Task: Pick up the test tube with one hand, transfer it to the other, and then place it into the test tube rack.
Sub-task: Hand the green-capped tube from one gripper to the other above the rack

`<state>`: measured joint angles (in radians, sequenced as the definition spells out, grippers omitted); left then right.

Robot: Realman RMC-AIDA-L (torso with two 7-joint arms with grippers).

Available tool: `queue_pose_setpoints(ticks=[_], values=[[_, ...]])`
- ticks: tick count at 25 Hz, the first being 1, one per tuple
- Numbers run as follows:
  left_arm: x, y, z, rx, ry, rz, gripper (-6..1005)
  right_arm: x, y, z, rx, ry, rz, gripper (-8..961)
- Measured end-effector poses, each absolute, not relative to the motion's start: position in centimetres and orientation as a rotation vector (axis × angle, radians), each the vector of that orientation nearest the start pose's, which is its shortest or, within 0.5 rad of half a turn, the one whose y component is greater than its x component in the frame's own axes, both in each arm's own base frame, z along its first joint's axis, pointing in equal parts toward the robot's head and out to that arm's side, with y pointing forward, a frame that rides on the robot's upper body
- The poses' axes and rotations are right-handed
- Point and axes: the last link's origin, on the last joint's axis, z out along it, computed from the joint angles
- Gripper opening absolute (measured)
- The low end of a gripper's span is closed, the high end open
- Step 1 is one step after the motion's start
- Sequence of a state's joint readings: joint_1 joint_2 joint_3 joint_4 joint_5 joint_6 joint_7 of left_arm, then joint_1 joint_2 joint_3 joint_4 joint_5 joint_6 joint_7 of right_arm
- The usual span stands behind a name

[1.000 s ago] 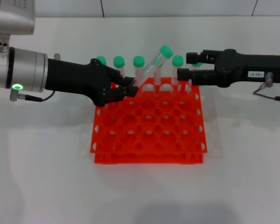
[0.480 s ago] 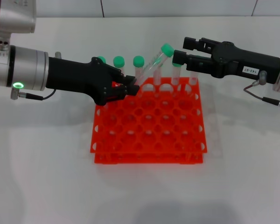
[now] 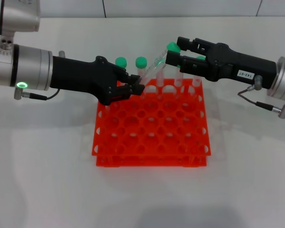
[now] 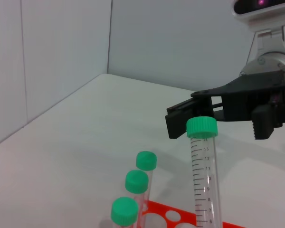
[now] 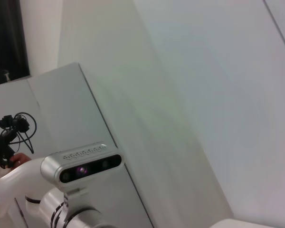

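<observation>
The left gripper pinches the tilted test tube by its lower end above the test tube rack. The right gripper is spread around its green cap.

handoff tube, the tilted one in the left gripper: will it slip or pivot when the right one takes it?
Probably pivots: the left gripper pinches the test tube only near its lower end, so it leans. Smooth clear plastic looks slippery; the ridged green cap offers better purchase. It looks empty, so light. The right gripper is open at the cap.
</observation>
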<state>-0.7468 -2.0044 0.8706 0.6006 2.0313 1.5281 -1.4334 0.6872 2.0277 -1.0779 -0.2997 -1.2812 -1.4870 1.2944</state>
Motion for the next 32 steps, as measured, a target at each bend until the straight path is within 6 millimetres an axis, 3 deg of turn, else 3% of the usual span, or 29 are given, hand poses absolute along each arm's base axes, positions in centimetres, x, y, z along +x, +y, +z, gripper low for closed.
queue_pose_setpoints(ticks=[23, 32], values=[[-20.29, 37.49, -0.78, -2.967, -0.367, -0.489, 290, 19.07, 35.97, -3.13, -2.559, 0.660, 1.271, 610], [-19.96, 37.59, -0.90, -2.973, -0.356, -0.489, 296, 18.83, 36.01, -3.23, -2.569, 0.653, 1.271, 555]])
